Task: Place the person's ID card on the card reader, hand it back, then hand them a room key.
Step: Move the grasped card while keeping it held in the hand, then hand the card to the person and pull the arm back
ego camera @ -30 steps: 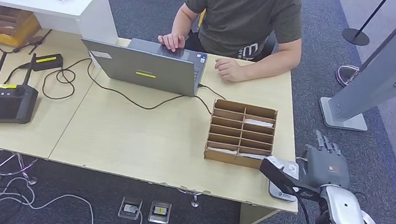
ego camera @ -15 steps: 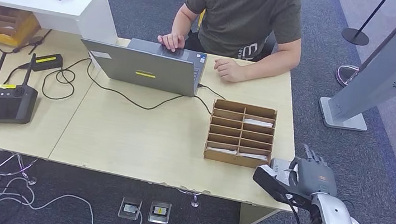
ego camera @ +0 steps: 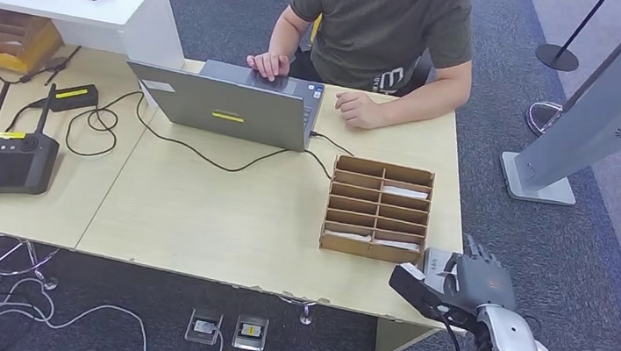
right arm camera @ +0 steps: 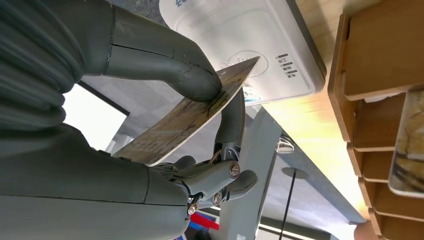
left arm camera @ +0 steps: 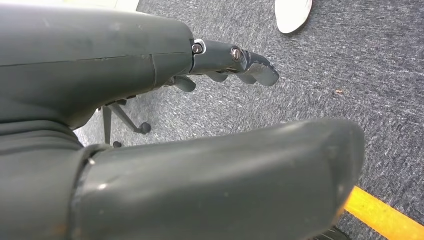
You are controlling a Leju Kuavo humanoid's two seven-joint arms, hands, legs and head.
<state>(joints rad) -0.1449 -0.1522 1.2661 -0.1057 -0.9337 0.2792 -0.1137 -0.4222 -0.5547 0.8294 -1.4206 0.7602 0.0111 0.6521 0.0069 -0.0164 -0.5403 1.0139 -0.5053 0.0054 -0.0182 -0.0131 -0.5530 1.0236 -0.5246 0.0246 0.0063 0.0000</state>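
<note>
One thin worn brown ID card [right arm camera: 192,117] sits pinched in right hand [ego camera: 476,281] fingers [right arm camera: 200,82], tilted just above white rounded card reader [right arm camera: 250,45], prob for scanning; left hand [left arm camera: 190,125] holds nothing.

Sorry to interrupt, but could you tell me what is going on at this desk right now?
The right robot hand pinches the ID card just over the white card reader at the desk's corner, beside the cardboard slot box; the card is not lying flat on it yet. The left robot hand hangs open above the carpet. A person sits opposite at a laptop.
</note>
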